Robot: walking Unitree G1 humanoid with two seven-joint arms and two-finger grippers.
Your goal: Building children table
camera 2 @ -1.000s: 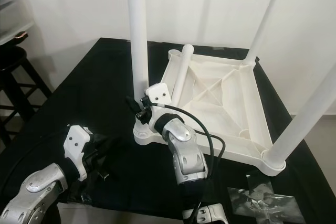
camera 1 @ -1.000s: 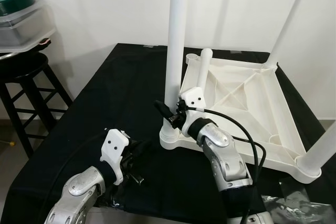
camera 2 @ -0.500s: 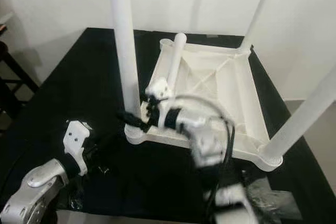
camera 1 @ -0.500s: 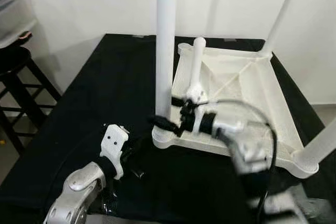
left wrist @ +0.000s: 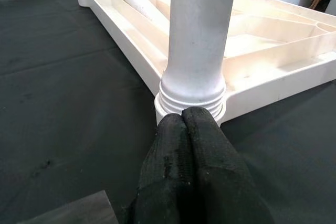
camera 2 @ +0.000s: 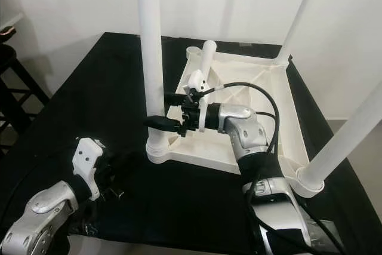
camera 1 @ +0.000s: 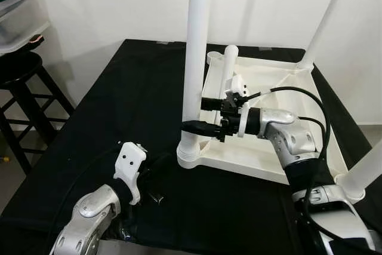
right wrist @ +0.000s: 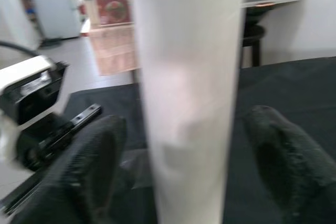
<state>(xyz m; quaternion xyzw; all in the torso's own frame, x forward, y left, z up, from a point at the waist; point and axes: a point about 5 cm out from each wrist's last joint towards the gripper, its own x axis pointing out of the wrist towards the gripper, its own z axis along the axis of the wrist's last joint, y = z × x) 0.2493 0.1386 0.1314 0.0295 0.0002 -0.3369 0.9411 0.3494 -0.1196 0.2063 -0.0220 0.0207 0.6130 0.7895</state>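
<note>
A white plastic children's table lies upside down on a black cloth. Three legs stand upright in its corners. A loose leg lies across its far left corner. My right gripper is open around the near left leg, a little above its base, one finger on each side. The right wrist view shows the leg between the fingers with gaps on both sides. My left gripper is shut and empty, low over the cloth, its tips just in front of that leg's threaded socket.
A black stool stands at the left beyond the table's edge, and a clear container with a green lid sits higher up beside it. A white wall is close behind. Black cloth covers the table left of the white table.
My right arm has swung from the front to the right side. Its gripper has stayed at about the same height and now spans the leg. The left gripper has stayed put. The camera shifted.
</note>
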